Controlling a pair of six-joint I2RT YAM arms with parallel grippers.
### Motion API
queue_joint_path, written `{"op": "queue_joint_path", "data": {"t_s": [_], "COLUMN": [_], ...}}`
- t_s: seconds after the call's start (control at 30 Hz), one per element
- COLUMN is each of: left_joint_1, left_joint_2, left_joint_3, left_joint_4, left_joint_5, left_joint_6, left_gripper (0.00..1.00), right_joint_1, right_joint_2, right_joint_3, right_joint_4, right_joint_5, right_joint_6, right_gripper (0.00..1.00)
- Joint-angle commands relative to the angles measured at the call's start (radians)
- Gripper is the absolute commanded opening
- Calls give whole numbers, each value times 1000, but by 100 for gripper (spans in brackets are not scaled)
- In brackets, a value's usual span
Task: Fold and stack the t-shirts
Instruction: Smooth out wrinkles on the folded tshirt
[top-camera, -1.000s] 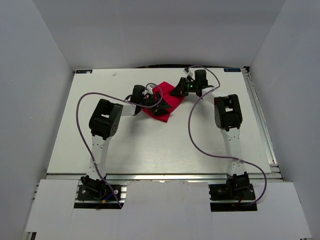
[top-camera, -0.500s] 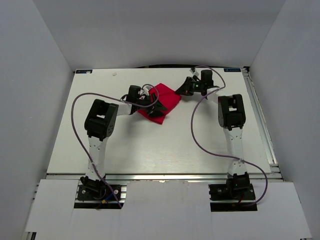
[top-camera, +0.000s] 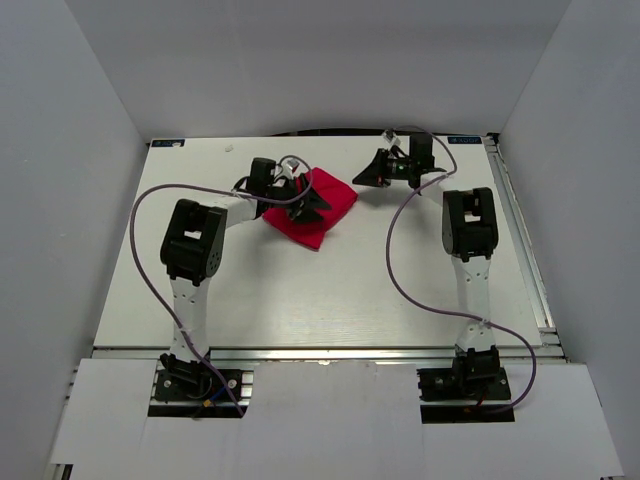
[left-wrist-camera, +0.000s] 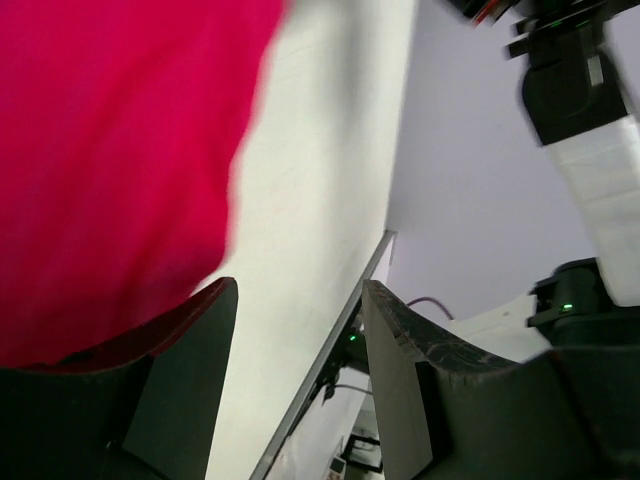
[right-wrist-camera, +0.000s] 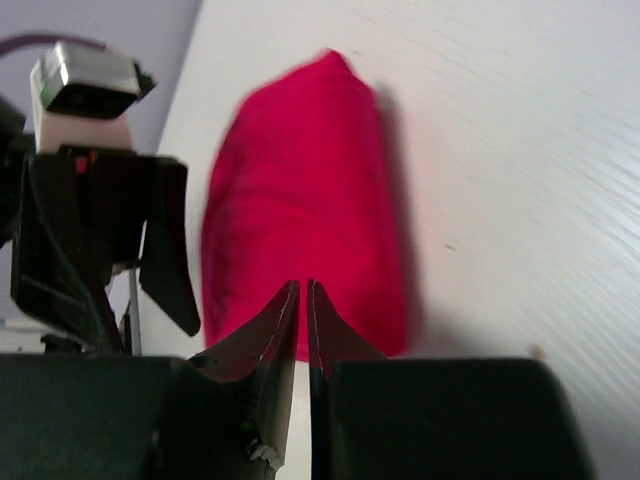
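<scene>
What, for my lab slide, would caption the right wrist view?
Right gripper, shut and empty, faces the red t-shirt lying on the white table.

White table (top-camera: 330, 290) (faintly ribbed), plain grey walls (top-camera: 300, 60) on three sides — even, soft light

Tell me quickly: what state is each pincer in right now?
Left pincer: open, gripping nothing; the red t-shirt lies off to one side of it.
Right pincer: shut, empty.
</scene>
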Motion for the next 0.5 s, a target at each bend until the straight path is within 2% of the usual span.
{"op": "queue_joint_path", "data": {"t_s": [0.0, 0.17, 0.3, 0.47], "left_joint_1": [6, 18, 44, 66], "left_joint_2": [-101, -72, -11, 116], "left_joint_3": [108, 170, 227, 368], "left_joint_4": [18, 108, 99, 56], "left_joint_5": [47, 46, -18, -113], "left_joint_6": [-9, -91, -102, -102], "left_gripper": [64, 64, 63, 63], "right_joint_1": [1, 29, 64, 105], "right_joint_2": [-114, -113, -105, -104], "right_joint_3": [-7, -10, -19, -34], "right_joint_4": [112, 113, 79, 36], "right_joint_5": [-129, -155, -126, -87], "right_joint_6": [8, 14, 8, -17], "right_gripper": [14, 14, 14, 14]}}
